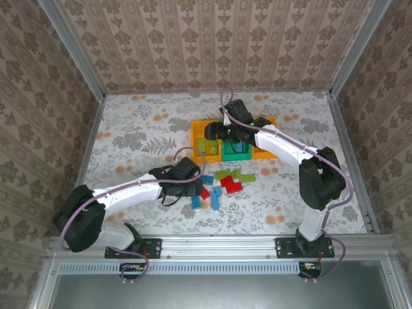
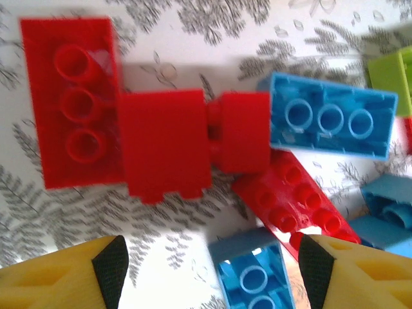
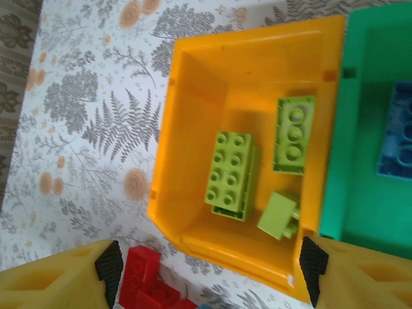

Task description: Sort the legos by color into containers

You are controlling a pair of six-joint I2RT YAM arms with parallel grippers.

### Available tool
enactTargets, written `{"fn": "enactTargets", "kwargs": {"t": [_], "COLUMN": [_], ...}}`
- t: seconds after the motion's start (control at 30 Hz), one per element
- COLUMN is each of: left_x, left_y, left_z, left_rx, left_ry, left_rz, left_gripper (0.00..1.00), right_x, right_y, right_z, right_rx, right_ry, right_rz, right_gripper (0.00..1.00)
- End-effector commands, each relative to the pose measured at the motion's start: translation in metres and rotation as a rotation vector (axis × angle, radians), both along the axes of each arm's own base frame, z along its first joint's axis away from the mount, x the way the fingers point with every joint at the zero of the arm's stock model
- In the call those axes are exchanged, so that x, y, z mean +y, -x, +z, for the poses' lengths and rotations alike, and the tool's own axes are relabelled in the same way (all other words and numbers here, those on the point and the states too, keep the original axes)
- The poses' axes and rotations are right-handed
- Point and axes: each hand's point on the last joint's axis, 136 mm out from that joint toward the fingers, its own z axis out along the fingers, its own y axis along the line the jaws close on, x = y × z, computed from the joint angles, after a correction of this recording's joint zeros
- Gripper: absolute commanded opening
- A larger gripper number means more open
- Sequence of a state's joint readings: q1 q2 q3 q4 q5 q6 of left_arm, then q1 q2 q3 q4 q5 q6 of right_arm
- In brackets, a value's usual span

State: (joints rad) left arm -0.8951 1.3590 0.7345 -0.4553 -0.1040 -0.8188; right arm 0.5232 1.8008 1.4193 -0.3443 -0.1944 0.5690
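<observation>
The three joined bins stand mid-table: a left orange bin (image 1: 201,145), a green middle bin (image 1: 234,152) and a right orange bin (image 1: 264,153). My right gripper (image 3: 209,270) hangs open and empty over the far right part of the left orange bin (image 3: 193,129), which holds three light green bricks (image 3: 230,174). A blue brick (image 3: 396,138) lies in the green bin (image 3: 360,193). My left gripper (image 2: 212,270) is open low over the loose pile (image 1: 222,183). An upturned blue brick (image 2: 254,277) lies between its fingers. Red bricks (image 2: 71,103) and another blue brick (image 2: 328,119) lie just ahead.
Loose green bricks (image 1: 233,174) lie at the pile's far side, near the bins. A red brick (image 3: 145,283) sits on the cloth just outside the orange bin. Patterned walls and metal rails enclose the table. Open floral cloth stretches to the left (image 1: 135,135).
</observation>
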Motion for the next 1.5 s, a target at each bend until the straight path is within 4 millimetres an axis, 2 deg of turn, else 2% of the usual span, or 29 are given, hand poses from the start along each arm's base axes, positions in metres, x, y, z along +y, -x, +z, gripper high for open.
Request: {"fn": "enactTargets", "kwargs": {"t": [0.0,0.17,0.33,0.63,0.8,0.87,0.9,0.93,1.07,1.13,1.23,1.3,1.4,1.47], "left_x": [-0.002,-0.014,-0.02,-0.017,-0.014,-0.011,-0.01,-0.01,-0.018,-0.026,-0.041,-0.049,-0.068,-0.089], "left_y": [0.016,0.031,0.036,0.043,0.041,0.038,0.035,0.034,0.017,0.006,-0.019,-0.038,-0.071,-0.093], "left_z": [-0.008,-0.018,-0.024,-0.041,-0.035,-0.027,-0.021,-0.015,0.021,0.04,0.07,0.088,0.114,0.128], "left_rx": [0.063,0.093,0.108,0.145,0.128,0.104,0.086,0.071,-0.018,-0.062,-0.131,-0.172,-0.219,-0.246], "left_ry": [-0.026,-0.016,-0.034,-0.085,-0.107,-0.116,-0.118,-0.118,-0.095,-0.072,-0.034,-0.02,0.051,0.122], "left_rz": [0.047,0.044,0.036,0.04,0.039,0.035,0.029,0.022,-0.021,-0.047,-0.089,-0.115,-0.157,-0.207], "left_gripper": [0.73,0.73,0.69,0.49,0.3,0.25,0.24,0.24,0.24,0.24,0.24,0.24,0.24,0.24], "right_x": [-0.026,-0.05,-0.066,-0.103,-0.129,-0.137,-0.14,-0.142,-0.147,-0.143,-0.131,-0.131,-0.132,-0.127], "right_y": [0.006,0.011,0.017,0.026,0.04,0.048,0.052,0.058,0.082,0.096,0.121,0.136,0.154,0.167], "right_z": [0.005,0.001,-0.003,0.007,0.012,0.012,0.006,0.013,-0.001,-0.007,-0.017,-0.026,-0.044,-0.056], "right_rx": [-0.025,-0.016,-0.008,-0.035,-0.061,-0.072,-0.063,-0.084,-0.067,-0.073,-0.111,-0.119,-0.1,-0.096], "right_ry": [0.059,0.071,0.081,0.108,0.167,0.191,0.206,0.199,0.201,0.211,0.249,0.284,0.244,0.199], "right_rz": [-0.034,-0.073,-0.096,-0.155,-0.194,-0.201,-0.202,-0.204,-0.189,-0.161,-0.108,-0.113,-0.149,-0.153], "right_gripper": [0.77,0.78,0.78,0.8,0.8,0.8,0.81,0.81,0.79,0.77,0.77,0.77,0.76,0.76]}}
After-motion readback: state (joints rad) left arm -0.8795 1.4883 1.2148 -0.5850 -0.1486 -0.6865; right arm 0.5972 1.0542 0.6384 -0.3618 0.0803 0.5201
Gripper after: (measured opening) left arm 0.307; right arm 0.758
